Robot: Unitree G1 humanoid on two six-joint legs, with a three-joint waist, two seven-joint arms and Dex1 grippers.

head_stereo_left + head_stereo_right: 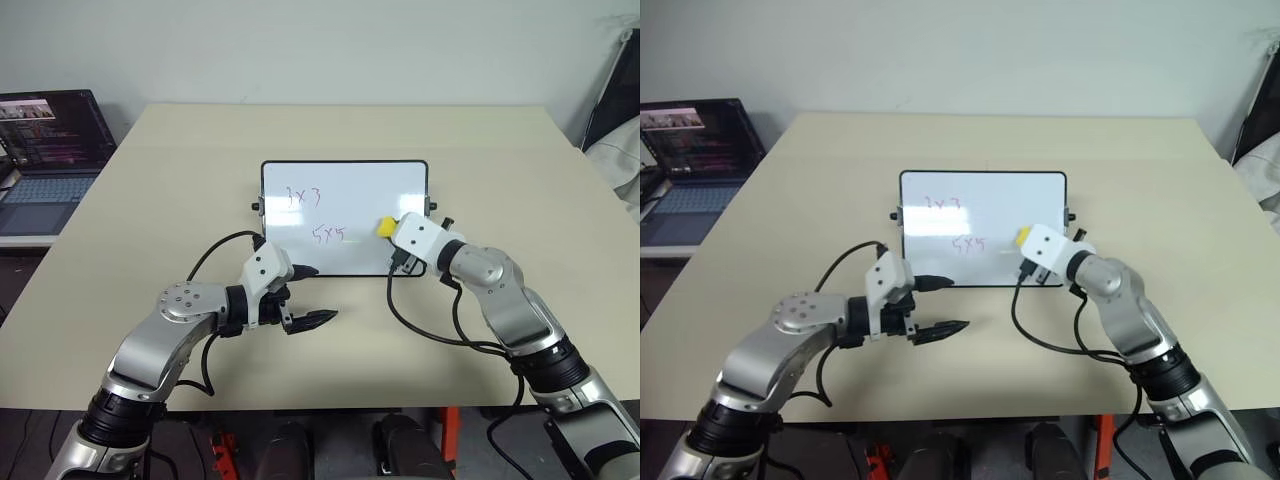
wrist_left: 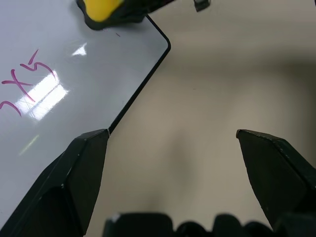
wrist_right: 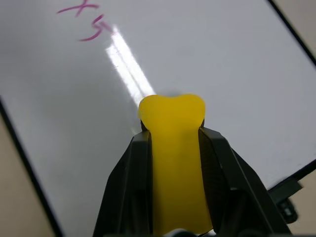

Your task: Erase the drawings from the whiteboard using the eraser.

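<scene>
The whiteboard (image 1: 398, 190) stands in the middle of the table, black-framed with small knobs on its sides. Two purple-pink drawings are on it: "3x3" (image 1: 303, 196) at the upper left and "5x5" (image 1: 329, 235) below it. My right gripper (image 3: 174, 132) is shut on the yellow eraser (image 1: 384, 226), whose tip rests on the board just right of "5x5", near the board's right side. My left gripper (image 1: 312, 296) stands open and holds nothing, just off the board's bottom edge, with one finger (image 2: 84, 163) at the frame.
An open laptop (image 1: 50, 150) sits on a side desk at the far left. Dark and white items (image 1: 615, 120) stand past the table's right edge. Black cables (image 1: 420, 325) loop from both wrists over the tan tabletop (image 1: 150, 200).
</scene>
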